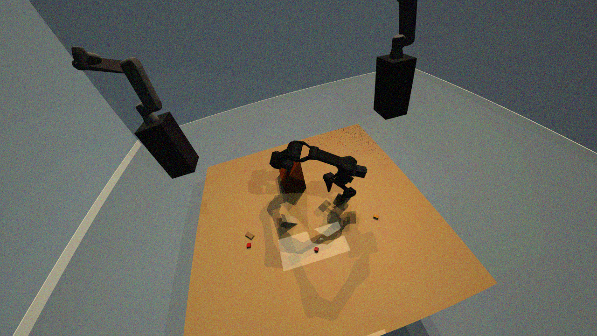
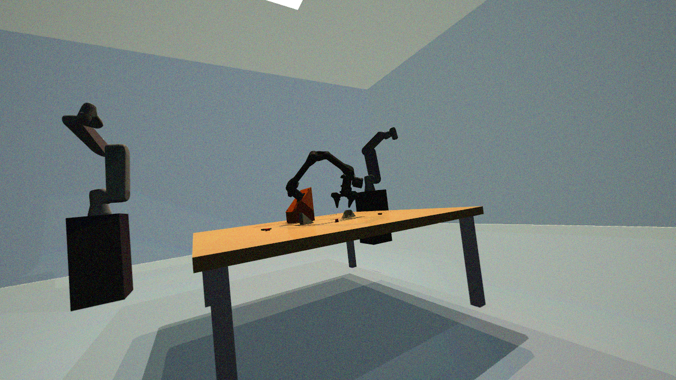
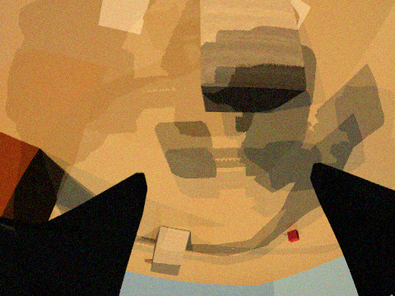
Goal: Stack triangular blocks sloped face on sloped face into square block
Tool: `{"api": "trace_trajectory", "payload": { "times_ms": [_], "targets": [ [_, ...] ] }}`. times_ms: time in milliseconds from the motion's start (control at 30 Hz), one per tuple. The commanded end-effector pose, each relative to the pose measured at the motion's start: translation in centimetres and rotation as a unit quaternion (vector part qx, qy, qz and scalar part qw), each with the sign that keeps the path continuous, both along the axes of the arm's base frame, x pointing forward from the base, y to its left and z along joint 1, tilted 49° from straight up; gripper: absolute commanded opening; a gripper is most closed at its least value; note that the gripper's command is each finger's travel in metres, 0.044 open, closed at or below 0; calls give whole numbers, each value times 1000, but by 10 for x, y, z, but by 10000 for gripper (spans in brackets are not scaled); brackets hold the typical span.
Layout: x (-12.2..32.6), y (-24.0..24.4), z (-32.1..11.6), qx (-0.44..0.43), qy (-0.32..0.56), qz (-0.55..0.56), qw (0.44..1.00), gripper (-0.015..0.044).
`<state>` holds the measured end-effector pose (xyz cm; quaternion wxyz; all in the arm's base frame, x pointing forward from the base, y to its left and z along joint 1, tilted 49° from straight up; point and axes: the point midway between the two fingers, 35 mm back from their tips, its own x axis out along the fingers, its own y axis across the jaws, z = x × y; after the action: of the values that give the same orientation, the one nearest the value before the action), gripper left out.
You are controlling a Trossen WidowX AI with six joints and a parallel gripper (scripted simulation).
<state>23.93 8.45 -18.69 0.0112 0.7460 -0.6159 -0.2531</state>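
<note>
One triangular block (image 3: 249, 33) (image 2: 348, 214) (image 1: 338, 206) lies on the table straight below my gripper, its pale sloped face up and a dark face towards the camera in the wrist view. The other triangular block (image 1: 287, 221) (image 2: 306, 218), a dark grey wedge, lies apart from it, nearer the arm's base. My gripper (image 3: 232, 177) (image 1: 338, 189) (image 2: 343, 203) is wide open and empty. It hangs a little above the first block and touches neither block.
The arm's orange-red base (image 1: 292, 177) (image 2: 300, 208) stands at the back of the table (image 1: 417, 267). A brown tile (image 1: 249, 235), two red cubes (image 1: 248, 245) (image 1: 315, 249) and an orange cube (image 1: 375, 216) lie scattered. Two other arms on dark pedestals (image 1: 167, 143) (image 1: 394, 85) stand off the table.
</note>
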Motion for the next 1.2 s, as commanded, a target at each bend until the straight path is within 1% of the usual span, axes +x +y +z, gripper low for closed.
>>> {"api": "trace_trajectory", "payload": {
  "times_ms": [0,67,233,300,400,467,767,1167],
  "targets": [
    [5,51,40,15,-15,6,1000,440],
    [4,60,49,14,-16,6,1000,440],
    [4,59,47,15,-16,7,1000,440],
    [3,61,35,22,-19,14,999,440],
    [-16,73,-7,39,-17,20,999,440],
    [-25,77,-25,46,-16,23,999,440],
    [-25,76,-28,47,-15,24,999,440],
    [-10,-9,-62,52,-16,27,998,440]
  ]
}}
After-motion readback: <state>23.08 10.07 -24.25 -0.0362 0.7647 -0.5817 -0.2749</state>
